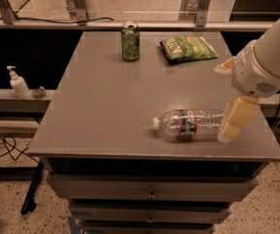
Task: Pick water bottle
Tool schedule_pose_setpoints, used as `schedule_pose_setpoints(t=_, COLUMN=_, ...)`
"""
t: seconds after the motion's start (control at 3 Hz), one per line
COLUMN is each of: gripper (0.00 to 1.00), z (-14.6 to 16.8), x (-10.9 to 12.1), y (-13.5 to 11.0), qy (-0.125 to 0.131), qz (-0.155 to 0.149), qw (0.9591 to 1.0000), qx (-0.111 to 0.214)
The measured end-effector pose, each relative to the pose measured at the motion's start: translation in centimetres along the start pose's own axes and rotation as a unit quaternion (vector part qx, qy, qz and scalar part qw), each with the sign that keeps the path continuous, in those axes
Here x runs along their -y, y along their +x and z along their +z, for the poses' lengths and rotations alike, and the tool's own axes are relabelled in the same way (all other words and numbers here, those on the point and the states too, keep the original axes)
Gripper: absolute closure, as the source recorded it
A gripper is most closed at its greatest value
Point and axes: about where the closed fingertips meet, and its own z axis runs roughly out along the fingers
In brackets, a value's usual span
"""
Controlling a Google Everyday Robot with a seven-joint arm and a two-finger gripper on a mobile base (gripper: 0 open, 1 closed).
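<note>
Camera view. One grey table (105, 106) carries one water bottle (193, 125), one green soda can (130, 41) and one green snack bag (187, 48). One white pump dispenser (18, 83) stands on a ledge to the left, off the table.

The water bottle lies on its side near the front right edge, its white cap pointing left. The gripper (233, 123) hangs at the bottle's base end (touching it or just beside it; it is parted).

The can stands upright at the rear. The drawers (151, 189) below are closed, their contents hidden.
</note>
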Motion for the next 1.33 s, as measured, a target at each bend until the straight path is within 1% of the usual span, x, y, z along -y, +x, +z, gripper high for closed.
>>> schedule_pose_setpoints(t=0.67, gripper=0.0, z=5.1, x=-2.0, y=1.2, qy=-0.035, qz=0.021, qw=0.9992, qx=0.001)
schedule_pose_setpoints(t=1.0, gripper=0.18, z=6.9, x=-2.0, y=0.8, qy=-0.039, qz=0.02, qw=0.999, qx=0.012)
schedule_pose_setpoints(t=1.33, gripper=0.41, z=7.3, x=-0.8, y=-0.2, qy=-0.034, qz=0.012, qw=0.999, qx=0.025)
